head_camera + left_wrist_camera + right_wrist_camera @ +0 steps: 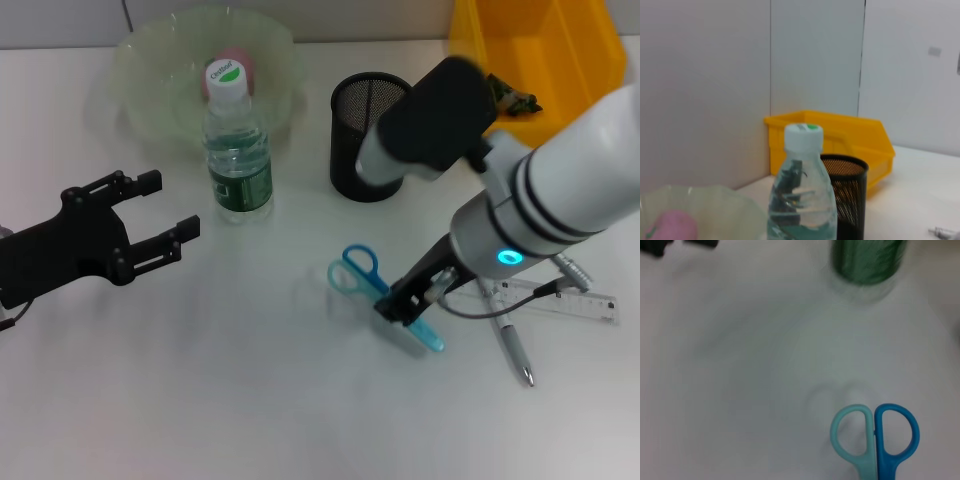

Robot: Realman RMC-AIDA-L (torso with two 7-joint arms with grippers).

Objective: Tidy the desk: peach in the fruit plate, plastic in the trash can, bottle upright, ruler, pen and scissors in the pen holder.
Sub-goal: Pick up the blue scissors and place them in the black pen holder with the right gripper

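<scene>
Right gripper (403,305) is low over the worktop, near the middle, and sits at the blade part of the scissors (372,287); its fingers are closed on the scissors. The scissors are held just above the worktop, with two handle rings, one light blue and one darker blue, pointing toward the bottle (238,150). In the right wrist view the two rings (874,436) are side by side above the white surface.

Left gripper (150,232) hangs above the left side of the worktop with its black fingers spread apart and nothing between them.

The bottle stands upright with a white cap, just in front of the fruit plate (150,70). This plate is a pale green bowl near the far left corner, and the pink peach (240,65) lies inside it. The black mesh pen holder (357,130) stands near the far edge, between the plate and the yellow trash can (540,50) at the far right corner. The ruler (570,300) and the pen (512,345) lie flat near the right edge, the pen crossing the ruler.
</scene>
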